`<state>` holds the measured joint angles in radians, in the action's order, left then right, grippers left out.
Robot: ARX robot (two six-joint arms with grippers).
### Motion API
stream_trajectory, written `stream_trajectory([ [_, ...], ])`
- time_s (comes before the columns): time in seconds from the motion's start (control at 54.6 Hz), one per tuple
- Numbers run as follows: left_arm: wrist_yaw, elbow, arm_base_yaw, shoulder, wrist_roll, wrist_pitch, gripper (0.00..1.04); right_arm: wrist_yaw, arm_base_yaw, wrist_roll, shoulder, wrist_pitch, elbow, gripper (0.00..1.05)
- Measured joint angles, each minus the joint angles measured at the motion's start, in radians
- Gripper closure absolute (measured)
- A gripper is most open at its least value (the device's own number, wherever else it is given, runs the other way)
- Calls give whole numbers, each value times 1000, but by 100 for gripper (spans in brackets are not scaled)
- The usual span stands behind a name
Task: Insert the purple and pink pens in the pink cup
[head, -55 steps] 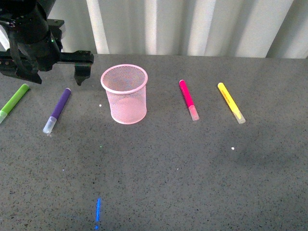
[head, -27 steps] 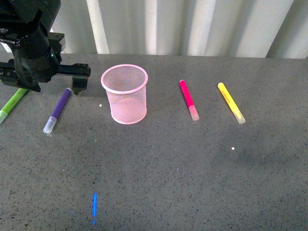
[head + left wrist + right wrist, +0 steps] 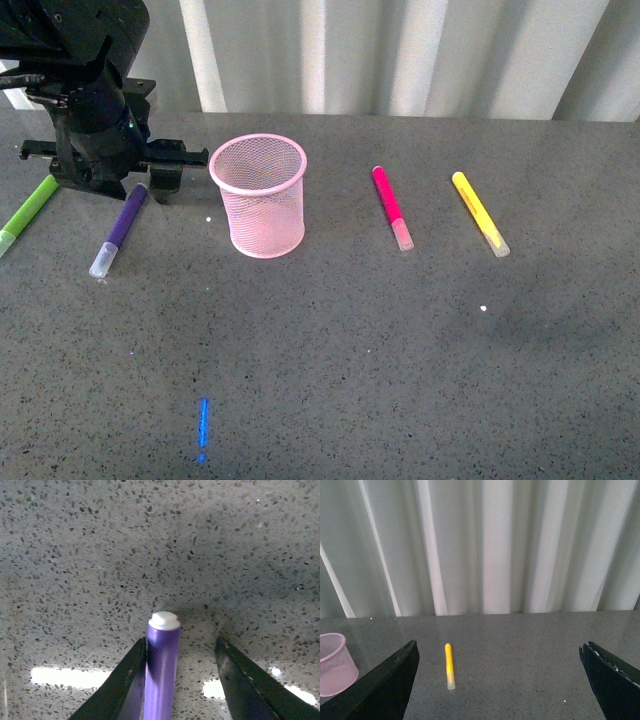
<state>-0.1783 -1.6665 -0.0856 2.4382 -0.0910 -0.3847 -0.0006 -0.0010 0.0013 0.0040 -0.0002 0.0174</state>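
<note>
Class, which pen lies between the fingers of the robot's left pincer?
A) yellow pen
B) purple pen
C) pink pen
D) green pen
B: the left wrist view shows the purple pen between the fingers of the open left pincer, close against one of them and clear of the other.
</note>
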Motion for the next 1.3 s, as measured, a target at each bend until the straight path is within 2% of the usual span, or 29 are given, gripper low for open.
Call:
stream_trajectory([
  [0.201, 14, 0, -6, 3, -11, 11, 86, 0, 0, 0, 0, 0, 0, 7],
  [0.275, 13, 0, -6, 3, -13, 14, 92, 0, 0, 0, 0, 0, 0, 7],
  [0.494, 11, 26, 3, -6, -45, 65, 92, 0, 0, 0, 0, 0, 0, 7],
  [0.696, -85, 84, 22, -25, -52, 206, 92, 0, 0, 0, 0, 0, 0, 7],
  [0.824, -114, 95, 69, -71, -43, 263, 93, 0, 0, 0, 0, 0, 0, 7],
  [0.934, -57, 117, 102, -163, -42, 370, 93, 0, 0, 0, 0, 0, 0, 7],
  [1.062, -46, 181, 93, -293, -76, 534, 93, 0, 0, 0, 0, 0, 0, 7],
  [1.3, 51, 296, -16, -474, -172, 767, 93, 0, 0, 0, 0, 0, 0, 7],
])
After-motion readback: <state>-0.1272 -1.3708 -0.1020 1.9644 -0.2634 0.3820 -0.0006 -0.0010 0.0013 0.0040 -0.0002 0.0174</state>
